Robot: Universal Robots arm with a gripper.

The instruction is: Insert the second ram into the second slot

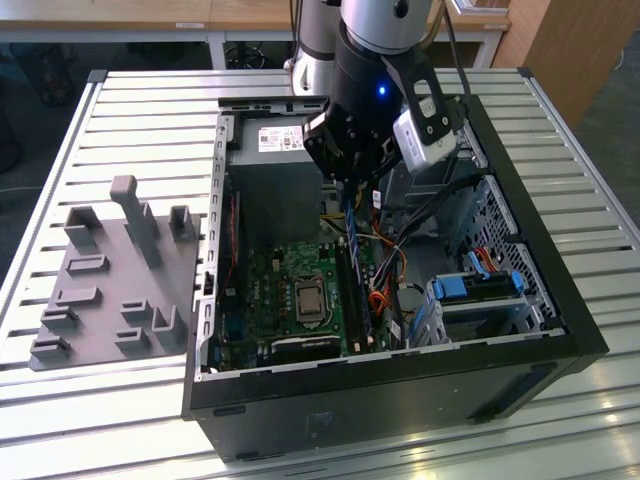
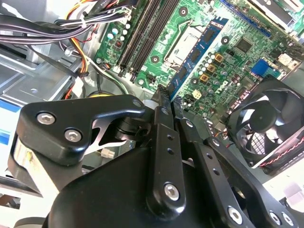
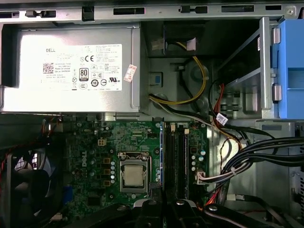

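Pincer (image 2: pixel 164 102) clenches the second ram (image 2: pixel 197 54) near one end, and the thin blue stick runs out from it, held on edge over the motherboard (image 3: pixel 95 142). In the first wrist view the stick's narrow edge lines up with the memory slots (image 3: pixel 179 156), on the side nearest the CPU socket (image 3: pixel 131 173). Whether it touches a slot I cannot tell. A cable bundle (image 3: pixel 247 161) crowds the slots' other side, and an open gap with cables lies past their far end. In the exterior view the pincer hangs over the open computer case (image 1: pixel 400 400), within its rim, on the slatted desk (image 1: pixel 130 110). A grey fixture plate (image 1: pixel 110 290) lies beside the case at the exterior view's left.
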